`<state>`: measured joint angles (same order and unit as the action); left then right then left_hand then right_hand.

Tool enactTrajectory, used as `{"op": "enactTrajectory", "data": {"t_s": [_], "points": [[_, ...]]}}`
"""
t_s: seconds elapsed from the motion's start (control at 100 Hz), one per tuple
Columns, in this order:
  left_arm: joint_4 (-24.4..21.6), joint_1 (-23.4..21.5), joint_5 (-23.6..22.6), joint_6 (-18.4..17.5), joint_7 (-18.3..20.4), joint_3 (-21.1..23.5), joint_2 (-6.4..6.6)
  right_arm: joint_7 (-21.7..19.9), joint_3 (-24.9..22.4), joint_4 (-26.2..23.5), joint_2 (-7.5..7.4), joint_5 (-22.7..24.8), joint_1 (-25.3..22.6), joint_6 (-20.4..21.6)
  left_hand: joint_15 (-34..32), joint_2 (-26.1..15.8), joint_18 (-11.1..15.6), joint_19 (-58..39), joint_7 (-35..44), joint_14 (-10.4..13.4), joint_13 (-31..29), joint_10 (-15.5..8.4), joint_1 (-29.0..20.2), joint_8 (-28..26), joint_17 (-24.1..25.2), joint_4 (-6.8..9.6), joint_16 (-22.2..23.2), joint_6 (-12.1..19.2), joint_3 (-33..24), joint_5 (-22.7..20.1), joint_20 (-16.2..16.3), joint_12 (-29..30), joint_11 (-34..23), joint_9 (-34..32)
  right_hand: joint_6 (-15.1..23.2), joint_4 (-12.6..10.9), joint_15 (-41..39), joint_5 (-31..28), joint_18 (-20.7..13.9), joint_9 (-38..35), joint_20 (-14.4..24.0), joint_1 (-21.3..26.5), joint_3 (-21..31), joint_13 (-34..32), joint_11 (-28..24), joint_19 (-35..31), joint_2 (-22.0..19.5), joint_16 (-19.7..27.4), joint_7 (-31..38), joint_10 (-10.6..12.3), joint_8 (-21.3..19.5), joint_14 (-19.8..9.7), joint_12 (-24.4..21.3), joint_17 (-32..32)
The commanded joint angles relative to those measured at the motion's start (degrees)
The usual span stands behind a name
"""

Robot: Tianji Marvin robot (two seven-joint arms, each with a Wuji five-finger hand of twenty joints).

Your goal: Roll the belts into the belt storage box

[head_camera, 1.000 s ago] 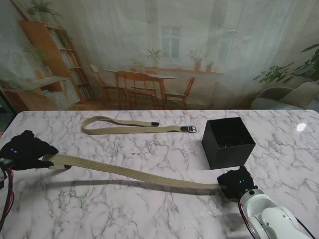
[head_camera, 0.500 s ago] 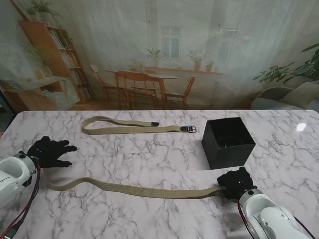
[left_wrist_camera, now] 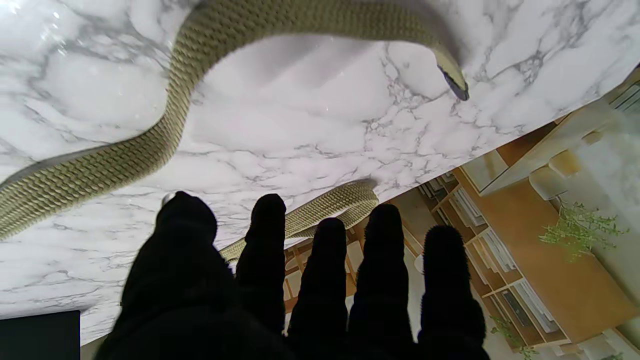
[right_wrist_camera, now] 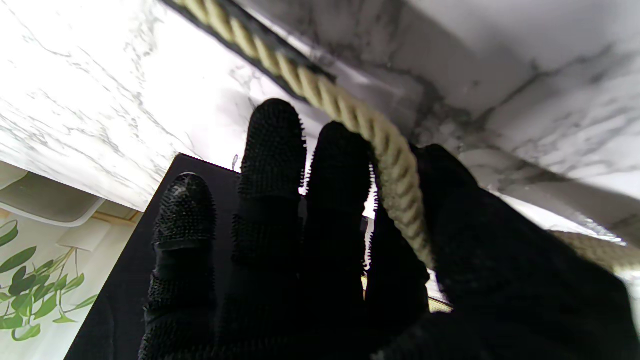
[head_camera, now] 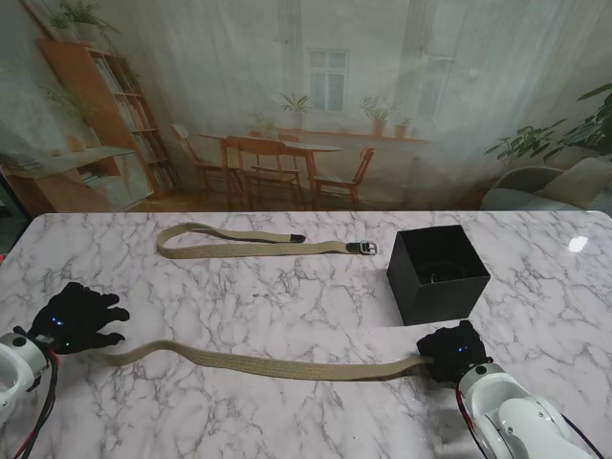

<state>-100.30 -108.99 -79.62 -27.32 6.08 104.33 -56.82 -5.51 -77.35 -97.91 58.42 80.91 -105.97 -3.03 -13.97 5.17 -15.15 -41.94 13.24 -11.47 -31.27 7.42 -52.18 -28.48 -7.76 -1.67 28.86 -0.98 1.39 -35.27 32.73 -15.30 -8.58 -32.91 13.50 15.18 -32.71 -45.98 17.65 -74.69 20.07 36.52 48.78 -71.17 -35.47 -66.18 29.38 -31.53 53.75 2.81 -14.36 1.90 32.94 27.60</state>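
Since half a second ago the left hand [head_camera: 76,318] has come down toward the table to the left of the belt storage box [head_camera: 437,273], and the free tail of the near belt [head_camera: 258,361] has settled on the marble table [head_camera: 306,421]. That hand now hovers with its black-gloved fingers [left_wrist_camera: 325,260] spread apart and nothing in them; in its wrist view the belt curves past the fingertips untouched, its dark tip [left_wrist_camera: 454,82] lying on the marble.

The right hand [head_camera: 453,353] sits just nearer to me than the box, almost against its front wall. Its fingers are closed on the other end of the near belt: in the right wrist view the woven strap [right_wrist_camera: 395,170] runs between the thumb and the fingers [right_wrist_camera: 272,150], pinched there, and then leads off across the table.

From that grasp the near belt stretches leftward away from the box in a long, shallow wave, standing on its long edge, and ends close beside the left hand without touching it.

The box itself is black, square and open-topped, standing upright toward the right side of the table; something dark lies in its bottom, too dim to make out.

A second belt [head_camera: 249,244] lies to the left of the box and slightly farther from me, folded back on itself into a long narrow loop. Its metal buckle [head_camera: 362,248] is the end nearest the box, a short gap away from the box's left wall.
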Motion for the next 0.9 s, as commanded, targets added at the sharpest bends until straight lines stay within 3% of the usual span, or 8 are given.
{"op": "enactTrajectory", "data": {"t_s": [0.0,0.12,0.3,0.4,0.52,0.61,0.75,0.89], "points": [[0.3,-0.8,-0.5,0.2,0.0,-0.2,-0.34,-0.5,0.3,0.3,-0.03,0.0,0.1,-0.2,-0.1,-2.0,-2.6,0.6,-1.0,-0.6,-0.7,0.9,0.7,0.8,0.9,1.05,-0.6,-1.5,-0.2,0.0,-1.0,0.0,1.0,-1.8,0.1,-0.6,-1.1,1.6,0.6,0.0,0.0,0.3,1.4,-0.2,-0.3,-0.2,-1.4,0.0,-0.1,0.0,0.6,0.3,-0.6,-0.9],[0.4,-0.6,0.2,0.1,0.4,-1.5,-0.37,-2.3,0.6,0.4,-0.13,-0.2,0.7,0.2,-0.2,-2.2,-2.5,0.8,-0.5,-0.6,-0.8,0.8,0.8,0.8,1.2,1.07,-0.5,-1.7,-0.2,-0.9,-1.0,-0.3,0.8,-2.6,-1.4,-0.6,0.2,4.2,0.5,1.8,-0.1,-6.2,-0.8,1.0,0.4,0.1,-1.5,0.4,-1.9,-0.6,0.4,0.7,-0.8,-1.6],[1.1,1.1,1.5,0.0,3.1,-4.7,-0.23,-3.2,1.3,0.9,-0.21,-0.7,1.5,0.4,0.2,-2.9,-2.3,1.2,-1.3,-0.5,0.0,1.3,2.7,1.3,1.4,0.86,-0.5,-1.7,0.2,1.1,-1.0,0.0,2.1,0.1,1.4,-1.3,0.8,2.7,0.7,2.7,0.1,-4.7,-3.7,1.9,0.6,0.0,-5.2,0.4,-1.3,-1.6,-0.6,1.3,-0.8,-1.9],[0.8,1.4,2.3,-0.1,5.0,-5.6,-0.19,-3.0,1.3,0.9,-0.22,-0.6,1.5,0.4,0.8,-2.7,-2.0,1.9,-3.5,-0.5,0.8,2.4,6.1,2.7,1.5,0.61,-1.0,-2.8,0.5,4.0,-1.3,1.5,4.0,3.3,2.4,-1.3,0.9,1.2,0.7,2.8,0.2,-3.4,-4.1,2.0,0.6,0.0,-7.5,0.4,-0.8,-1.8,-0.2,1.5,-0.8,-2.0],[0.5,1.0,2.6,-0.1,6.4,-5.6,-0.17,-2.7,1.2,1.0,-0.19,-0.7,1.5,0.3,1.3,1.7,-1.5,2.7,-8.0,-0.8,2.1,4.4,11.5,6.3,2.0,0.62,-1.4,-4.1,0.3,10.1,-1.2,4.2,6.2,8.1,1.4,-1.3,0.7,1.3,0.7,2.6,0.3,-2.7,-4.6,1.9,0.5,-0.1,-7.9,0.3,-0.7,-1.7,0.0,1.6,-0.8,-2.0],[0.5,0.4,1.7,-0.3,6.2,-5.3,-0.09,-2.6,1.2,1.0,-0.17,-0.7,1.4,0.1,1.4,6.3,-1.1,3.1,-10.2,-0.7,2.9,4.2,12.7,8.4,2.1,0.82,-1.5,-3.6,-0.2,13.9,-1.0,4.8,6.8,10.8,1.1,-1.4,0.6,1.3,0.7,2.5,0.3,-2.6,-4.6,1.9,0.5,-0.1,-7.8,0.3,-0.7,-1.8,0.1,1.6,-0.8,-2.0],[1.9,0.5,-1.4,0.8,3.6,-5.7,0.13,-2.2,1.2,1.1,-0.17,-0.6,1.4,0.0,0.2,8.4,-0.7,1.2,-6.3,-0.2,2.0,4.0,6.1,7.0,1.1,1.29,-0.6,-4.2,-2.0,11.2,0.5,3.4,4.8,9.2,1.0,-1.4,0.5,1.2,0.7,2.4,0.3,-2.4,-4.6,1.8,0.4,-0.2,-7.6,0.2,-0.6,-1.7,0.1,1.5,-0.8,-1.9],[3.9,1.8,-2.8,2.7,3.7,-7.0,0.37,-1.9,1.2,1.2,-0.18,-0.6,1.5,0.2,-0.2,6.9,-0.3,-0.2,4.6,0.3,2.3,3.6,-0.9,-1.7,0.9,1.79,0.0,-2.8,-3.2,0.2,1.0,1.7,3.5,9.2,0.8,-1.5,0.1,1.2,0.7,1.9,0.3,-1.5,-4.0,1.3,0.0,-0.2,-7.2,0.1,-0.6,-1.5,0.1,1.4,-0.7,-1.7]]}}
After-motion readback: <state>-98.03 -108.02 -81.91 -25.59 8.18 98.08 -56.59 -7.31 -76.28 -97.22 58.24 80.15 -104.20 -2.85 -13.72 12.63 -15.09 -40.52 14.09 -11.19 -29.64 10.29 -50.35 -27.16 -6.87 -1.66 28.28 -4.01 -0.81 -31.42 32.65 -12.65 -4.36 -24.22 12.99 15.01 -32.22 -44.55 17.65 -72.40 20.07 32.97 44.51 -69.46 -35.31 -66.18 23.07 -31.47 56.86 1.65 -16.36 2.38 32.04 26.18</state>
